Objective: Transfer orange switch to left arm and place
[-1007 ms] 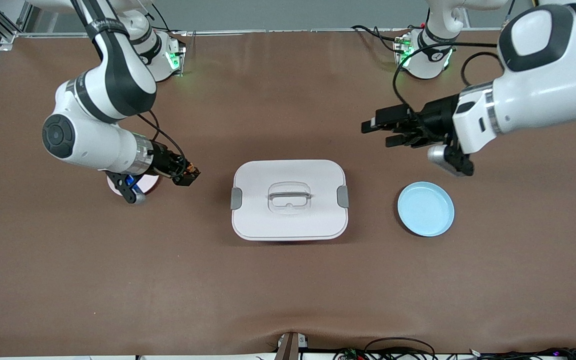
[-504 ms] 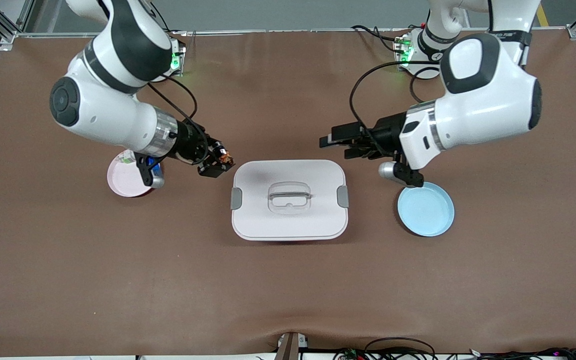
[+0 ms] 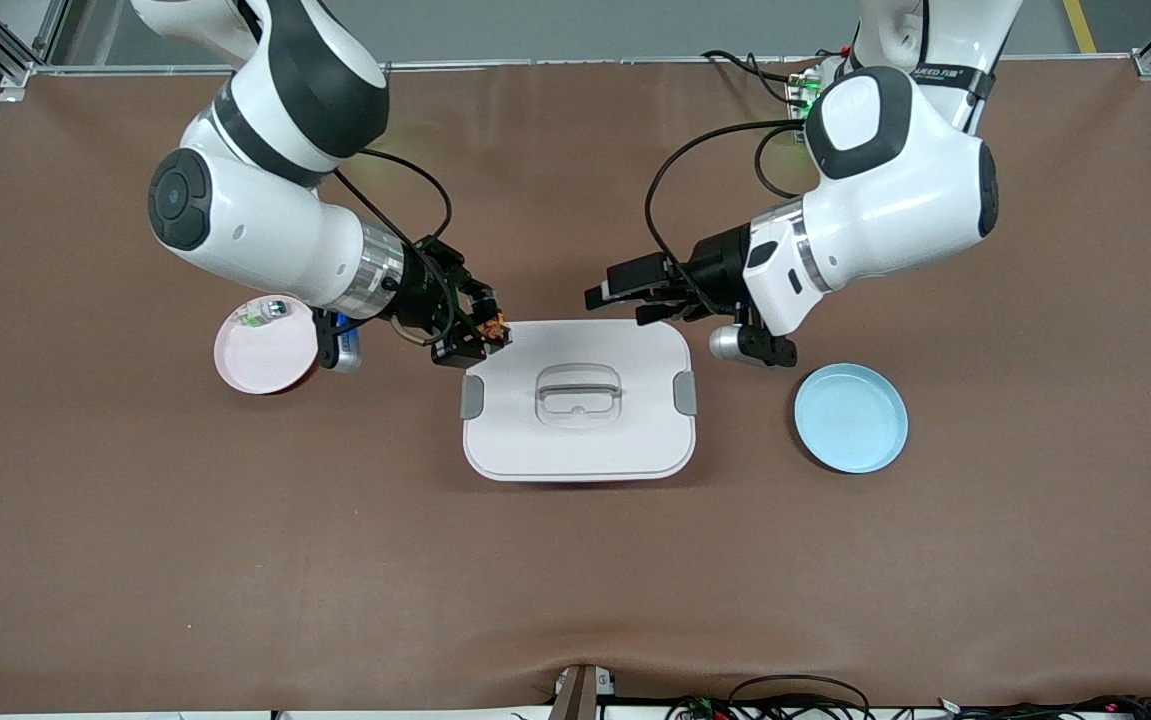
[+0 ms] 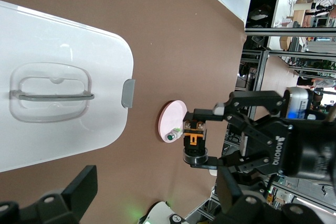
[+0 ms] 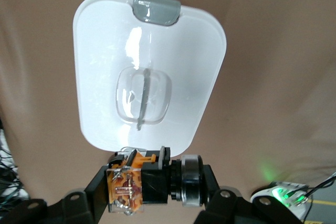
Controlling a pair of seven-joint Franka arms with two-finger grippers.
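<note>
My right gripper (image 3: pixel 483 335) is shut on the orange switch (image 3: pixel 492 326), a small black part with an orange and clear end. It holds the switch in the air over the corner of the white box (image 3: pixel 578 440) at the right arm's end. In the right wrist view the switch (image 5: pixel 137 181) sits between my right gripper's (image 5: pixel 152 186) fingers, above the box (image 5: pixel 105 51). My left gripper (image 3: pixel 625 301) is open and empty, over the table by the box's edge on the robots' side. In the left wrist view my left gripper (image 4: pixel 155 192) faces the switch (image 4: pixel 193 137).
A pink plate (image 3: pixel 260 362) at the right arm's end of the table holds a small clear-silver part with green (image 3: pixel 257 313). A blue plate (image 3: pixel 850 417) lies at the left arm's end, beside the box. Grey latches (image 3: pixel 472 397) sit on the box's short sides.
Both arms have swung in toward the box and toward each other. My right gripper has carried the switch from the pink plate to the box's corner.
</note>
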